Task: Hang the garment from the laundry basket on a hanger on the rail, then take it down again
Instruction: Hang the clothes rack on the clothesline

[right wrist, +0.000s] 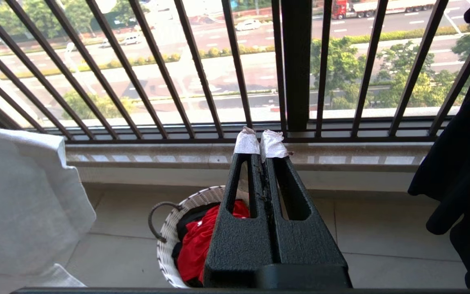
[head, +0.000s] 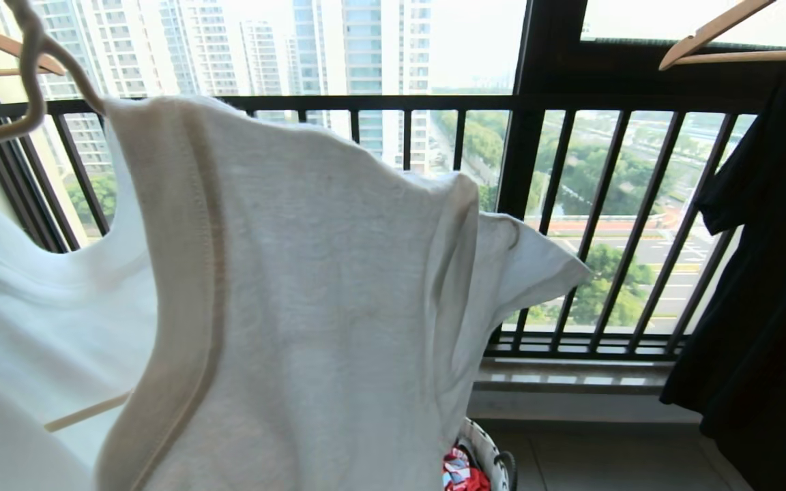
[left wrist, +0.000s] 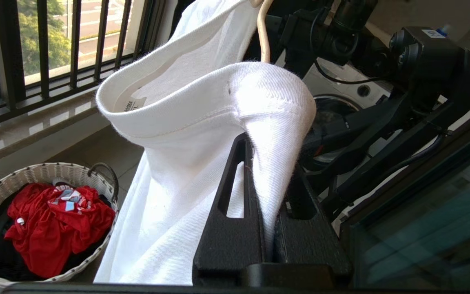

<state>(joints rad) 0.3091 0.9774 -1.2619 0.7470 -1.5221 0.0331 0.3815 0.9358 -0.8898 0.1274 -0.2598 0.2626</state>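
Note:
The white garment (head: pixel 311 293) hangs close in front of the head camera, filling the left and middle of that view. The thin cream hanger (head: pixel 35 82) rises out of its neck opening at upper left. My left gripper (left wrist: pixel 267 155) is shut on a fold of the garment (left wrist: pixel 202 122) just below the ribbed collar, and cloth covers its fingertips. The hanger's stem (left wrist: pixel 262 36) stands behind the collar. My right gripper (right wrist: pixel 260 143) is shut with nothing in it, its taped tips held above the laundry basket (right wrist: pixel 167 241). The rail is out of view.
The laundry basket (left wrist: pixel 35 173) sits on the tiled floor with red and black clothes in it. A black garment (head: pixel 768 273) hangs on a wooden hanger (head: pixel 714 34) at right. The black barred window railing (head: pixel 570 225) and a stone sill run behind.

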